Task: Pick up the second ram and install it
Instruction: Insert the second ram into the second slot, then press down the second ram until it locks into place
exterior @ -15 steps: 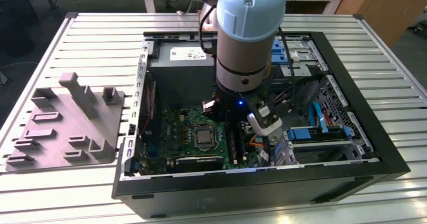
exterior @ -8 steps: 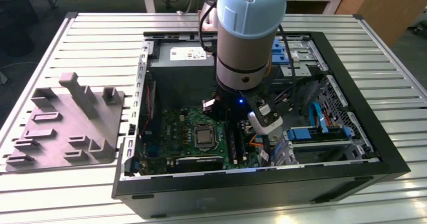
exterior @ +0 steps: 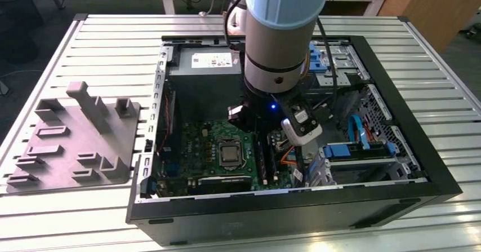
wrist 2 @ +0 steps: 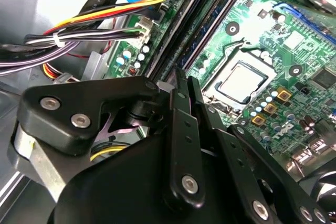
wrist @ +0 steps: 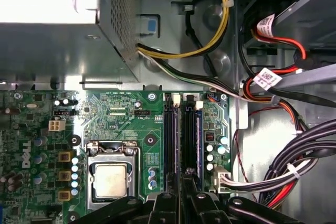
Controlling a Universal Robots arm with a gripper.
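Over the open computer case [exterior: 409,150] on the slatted desk [exterior: 112,43], the arm reaches down to the motherboard [wrist: 121,114], its pincer [wrist: 181,195] low above the memory slots [wrist: 169,145] beside the processor socket [wrist: 110,177]. In both wrist views the fingers [wrist 2: 184,129] stand nearly together, edge-on to the slots; the second ram [wrist: 190,145] appears as a dark strip running along the slot straight out from the fingertips, and whether they grip it I cannot tell. To my judgement the installing step is in hand, with the stick at or in its slot. Finishing would call for even, straight pressure along the slot. A grey slotted block [exterior: 75,139] sits on the desk by the case.
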